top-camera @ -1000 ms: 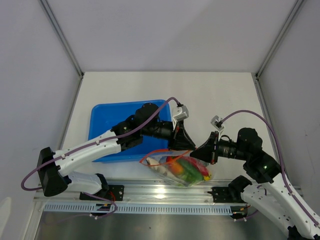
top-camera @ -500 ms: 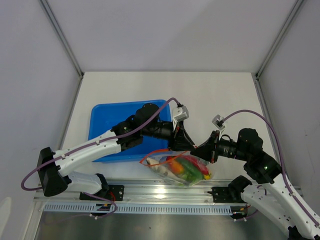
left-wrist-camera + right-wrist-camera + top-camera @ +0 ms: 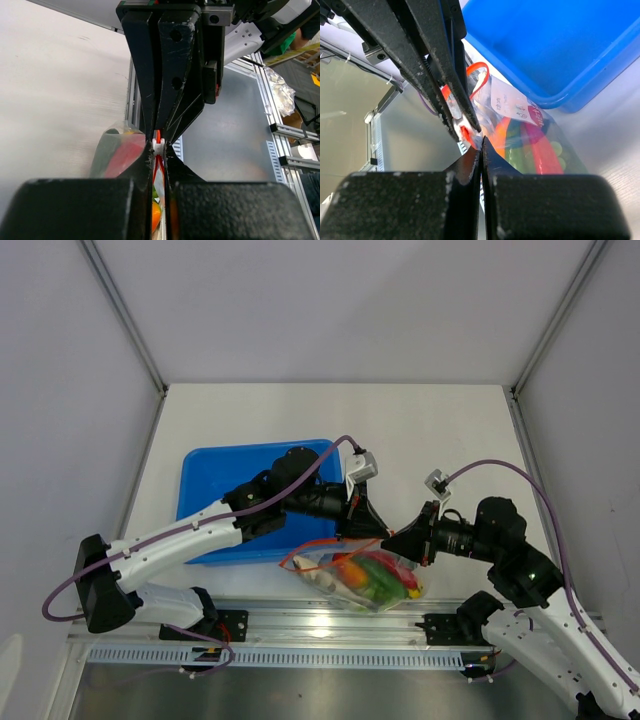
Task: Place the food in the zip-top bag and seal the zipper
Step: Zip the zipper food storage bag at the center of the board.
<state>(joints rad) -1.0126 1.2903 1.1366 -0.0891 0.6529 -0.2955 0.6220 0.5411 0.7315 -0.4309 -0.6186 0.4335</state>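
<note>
The zip-top bag (image 3: 345, 575) lies at the table's near edge, holding the food (image 3: 372, 578): red, orange and green pieces. Its red-orange zipper (image 3: 312, 545) arches up on the left side of the mouth. My left gripper (image 3: 368, 530) is shut on the zipper (image 3: 158, 136) at its white slider, with food (image 3: 120, 150) showing through the plastic below. My right gripper (image 3: 392, 540) meets it tip to tip and is shut on the bag's edge (image 3: 485, 135) beside the zipper (image 3: 476, 67). The food (image 3: 535, 145) shows inside the bag in the right wrist view.
The blue tray (image 3: 200, 480) sits just behind and left of the bag, under my left arm; it also shows in the right wrist view (image 3: 560, 45). A metal rail (image 3: 300, 625) runs along the near edge below the bag. Walls close in the table on three sides.
My right wrist has shifted very slightly to the right. The bag and my left gripper have stayed about where they were, but my left gripper has just closed; my right grip is unchanged.
</note>
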